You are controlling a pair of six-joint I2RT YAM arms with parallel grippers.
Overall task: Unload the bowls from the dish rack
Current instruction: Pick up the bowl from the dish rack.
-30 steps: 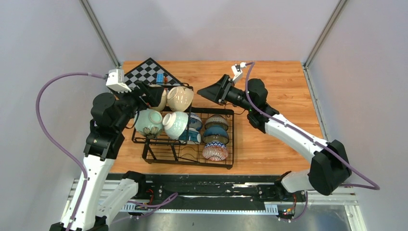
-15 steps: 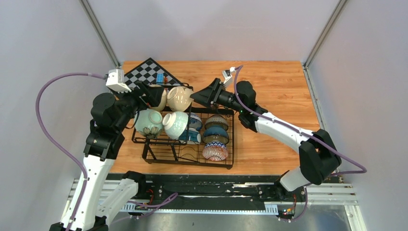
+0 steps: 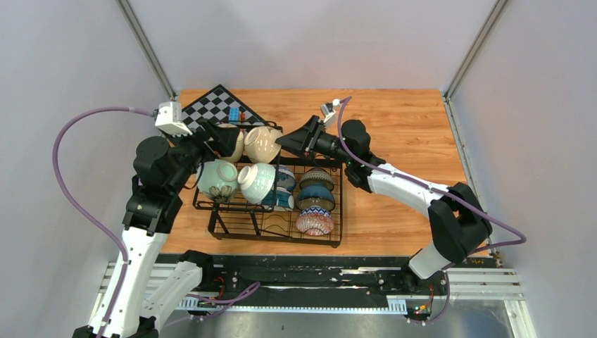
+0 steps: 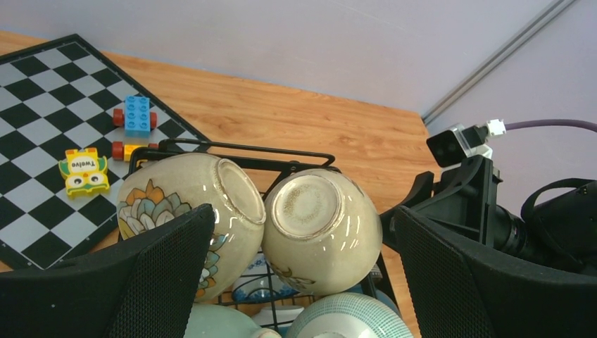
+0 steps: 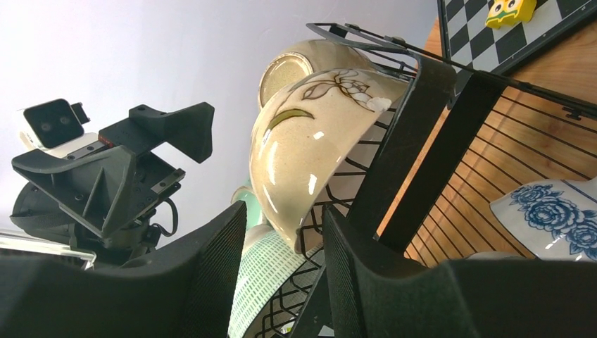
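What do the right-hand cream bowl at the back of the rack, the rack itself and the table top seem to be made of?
Cream bowl: probably glazed ceramic; glossy highlights on its side, a dull rough foot ring.
Dish rack: thin black wire, likely coated metal, with a slight sheen.
Table: wood or wood-look laminate; orange-brown grain lines, but the pictures cannot settle which.

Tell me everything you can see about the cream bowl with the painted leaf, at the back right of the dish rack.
The cream bowl looks like glossy glazed ceramic, with a green-and-brown leaf sprig outside and a duller foot ring. It stands on edge in the raised back of the dish rack, touching the neighbouring bowl. The right gripper straddles its rim, not visibly clamped.
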